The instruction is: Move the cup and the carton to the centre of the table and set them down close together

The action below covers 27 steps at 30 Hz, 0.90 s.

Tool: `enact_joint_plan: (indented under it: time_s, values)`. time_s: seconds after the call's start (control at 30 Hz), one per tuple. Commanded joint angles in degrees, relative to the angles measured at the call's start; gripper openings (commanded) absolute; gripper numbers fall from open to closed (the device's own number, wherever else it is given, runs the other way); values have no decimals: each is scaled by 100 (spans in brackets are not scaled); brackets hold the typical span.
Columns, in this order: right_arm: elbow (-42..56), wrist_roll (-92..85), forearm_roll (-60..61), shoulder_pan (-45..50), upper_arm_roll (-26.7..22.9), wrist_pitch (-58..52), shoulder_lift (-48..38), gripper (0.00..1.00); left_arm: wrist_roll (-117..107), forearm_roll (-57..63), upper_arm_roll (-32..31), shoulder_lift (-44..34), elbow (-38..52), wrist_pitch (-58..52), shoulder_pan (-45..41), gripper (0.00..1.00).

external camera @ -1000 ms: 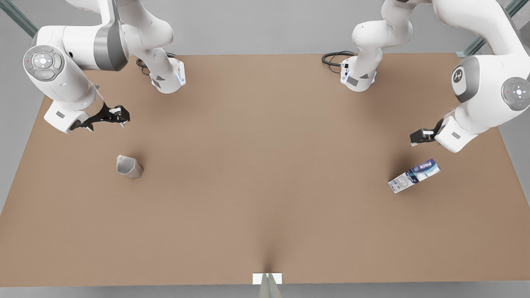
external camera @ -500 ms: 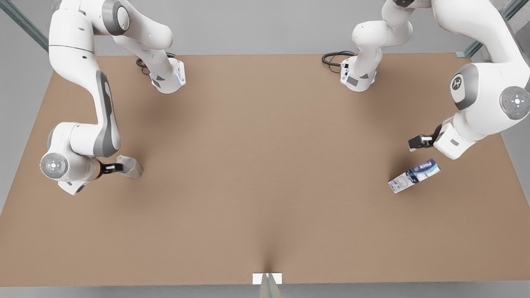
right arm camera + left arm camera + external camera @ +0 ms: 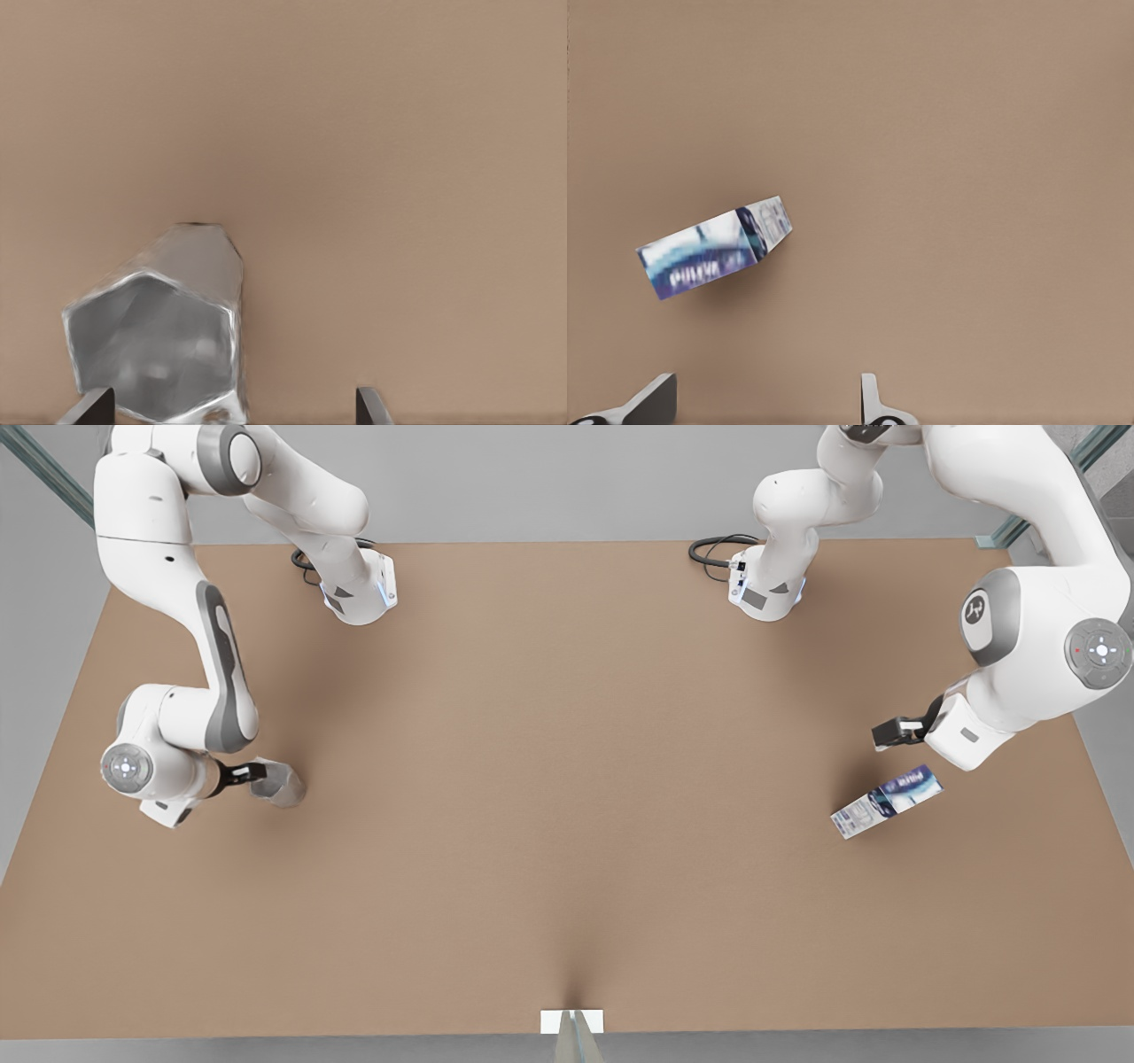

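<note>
The pale grey faceted cup (image 3: pixel 282 785) sits on the brown table (image 3: pixel 567 779) at the front view's left, its open mouth turned toward my right gripper (image 3: pixel 246 775). In the right wrist view the cup (image 3: pixel 164 332) is close in front of the open right gripper (image 3: pixel 230 412), beside one fingertip (image 3: pixel 90 409). The blue-and-white carton (image 3: pixel 886 802) lies flat at the front view's right. My left gripper (image 3: pixel 890 732) hovers just behind it, open. In the left wrist view the carton (image 3: pixel 713 248) lies ahead of the left gripper (image 3: pixel 764 407), off to one side.
Two white arm bases (image 3: pixel 359 593) (image 3: pixel 766 593) with black cables stand along the far table edge. A small white marker (image 3: pixel 571 1020) sits at the middle of the near edge. A wide stretch of bare brown tabletop separates the cup from the carton.
The right arm swung down from above the table to the cup's mouth, then edged slightly toward the far table edge. The left gripper drifted a little toward the carton. Cup and carton stayed put.
</note>
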Motion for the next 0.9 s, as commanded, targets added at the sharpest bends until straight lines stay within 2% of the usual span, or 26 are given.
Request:
enact_joint_plan:
  time_s: [0.0, 0.8, 0.87]
  values:
    - [-24, 0, 2, -3, 1, 25, 0, 100, 0, 5, 0, 1, 0, 0, -5, 100]
    - [108, 18, 222, -161, -8, 272, 755, 100, 0, 23, 8, 168, -17, 53, -31, 100]
    - [117, 61, 230, -152, -8, 228, 747, 56, 0, 23, 0, 177, -17, 53, -31, 100]
